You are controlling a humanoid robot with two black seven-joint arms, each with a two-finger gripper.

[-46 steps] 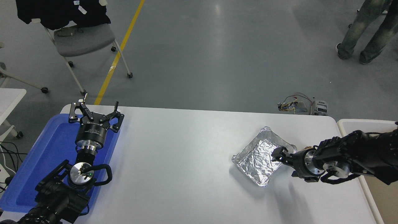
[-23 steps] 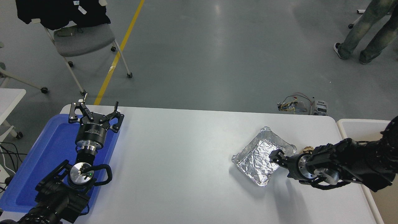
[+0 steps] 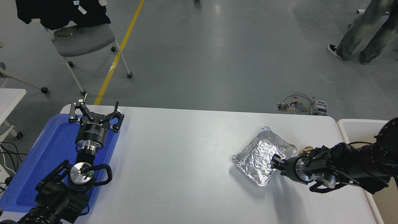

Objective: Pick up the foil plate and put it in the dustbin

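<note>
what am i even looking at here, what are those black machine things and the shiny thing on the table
This is a single picture from a camera high on a robot, looking down over its white table. The two black things are its arms. The left gripper sits parked with open jaws over a blue tray. The right gripper reaches in from the right, at the near right rim of the shiny thing, a foil plate lying on the table; whether its jaws have closed on the rim is unclear. A small tan paper ball lies beside the plate. The white-rimmed dustbin stands at the far right. A person's legs show at the top right.
</note>
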